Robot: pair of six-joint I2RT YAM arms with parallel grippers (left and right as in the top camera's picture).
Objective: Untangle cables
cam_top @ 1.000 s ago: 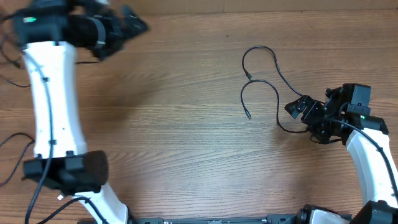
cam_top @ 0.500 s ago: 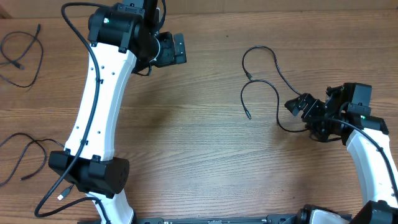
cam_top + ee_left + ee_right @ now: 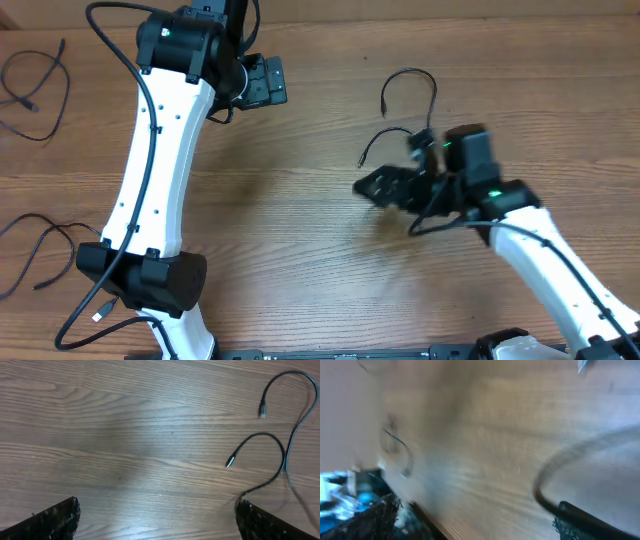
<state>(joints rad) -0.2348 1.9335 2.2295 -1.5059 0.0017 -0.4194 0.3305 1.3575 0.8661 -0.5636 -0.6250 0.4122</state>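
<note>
One thin black cable lies in loops at the back right of the wood table; its plug tips point left. It also shows in the left wrist view. My right gripper is blurred, low over the table just below those loops. In the right wrist view the right gripper has its jaws wide apart, and a cable curves against the right finger. My left gripper is open and empty, high at the back centre-left; in its wrist view the right finger overlaps the cable.
Two more black cables lie at the table's left edge, one at the back and one nearer the front. The left arm stretches across the left half of the table. Thicker robot wires hang beside its base.
My right gripper has swept left from the right edge toward the middle, and the cable loops have shifted left with it. My left arm swung right a second ago, then hardly moved.
</note>
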